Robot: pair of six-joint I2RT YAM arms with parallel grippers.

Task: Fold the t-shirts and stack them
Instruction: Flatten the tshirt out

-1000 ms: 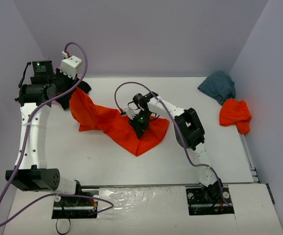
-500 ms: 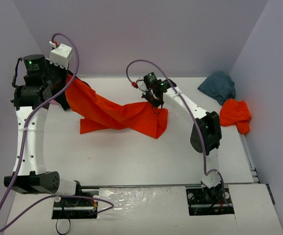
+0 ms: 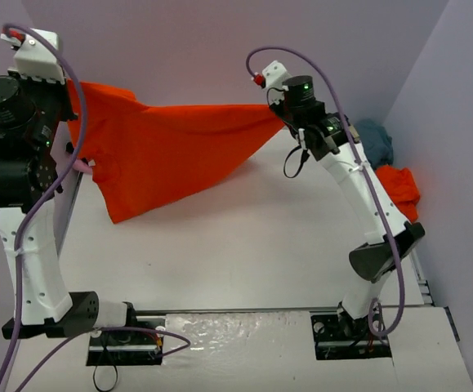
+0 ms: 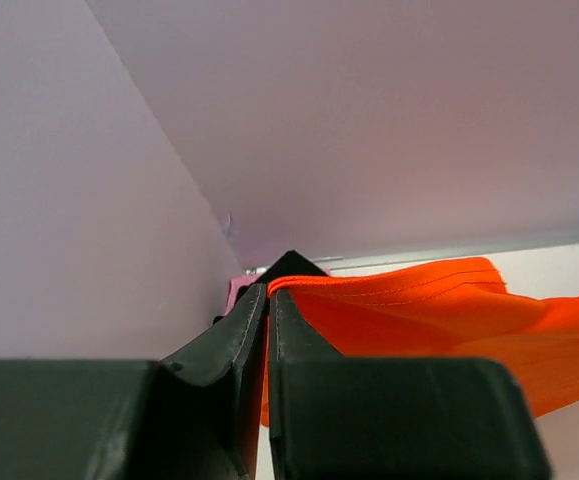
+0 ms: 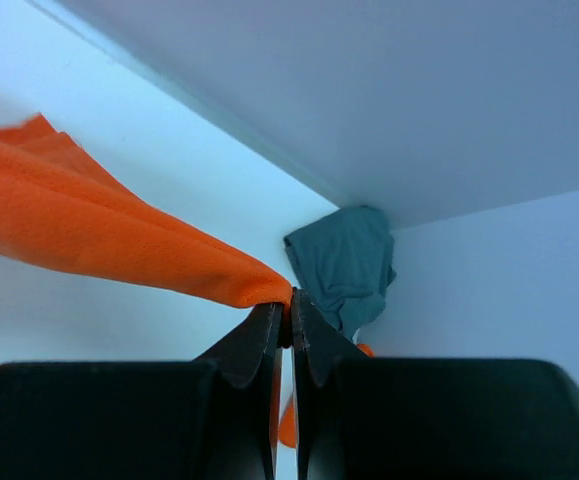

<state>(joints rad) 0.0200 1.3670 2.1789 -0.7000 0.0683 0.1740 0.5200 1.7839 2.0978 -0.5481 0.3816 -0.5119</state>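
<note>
A bright orange-red t-shirt (image 3: 162,151) hangs stretched in the air between my two grippers, well above the table. My left gripper (image 3: 71,86) is shut on its left corner; the cloth shows between the fingers in the left wrist view (image 4: 389,300). My right gripper (image 3: 278,110) is shut on its right corner, also seen in the right wrist view (image 5: 99,235). A teal-grey t-shirt (image 3: 377,139) lies crumpled in the back right corner, also in the right wrist view (image 5: 344,260). A second orange-red t-shirt (image 3: 399,188) lies crumpled beside it. A pink cloth (image 4: 237,292) shows behind the left fingers.
The white table (image 3: 236,261) is walled by grey panels at the back and both sides. The arm bases (image 3: 350,327) sit at the near edge. Purple cables (image 3: 40,204) loop along both arms.
Both grippers have risen and spread apart, lifting the orange-red t-shirt off the table and stretching it out in the air. The left went up-left, the right up-right.
</note>
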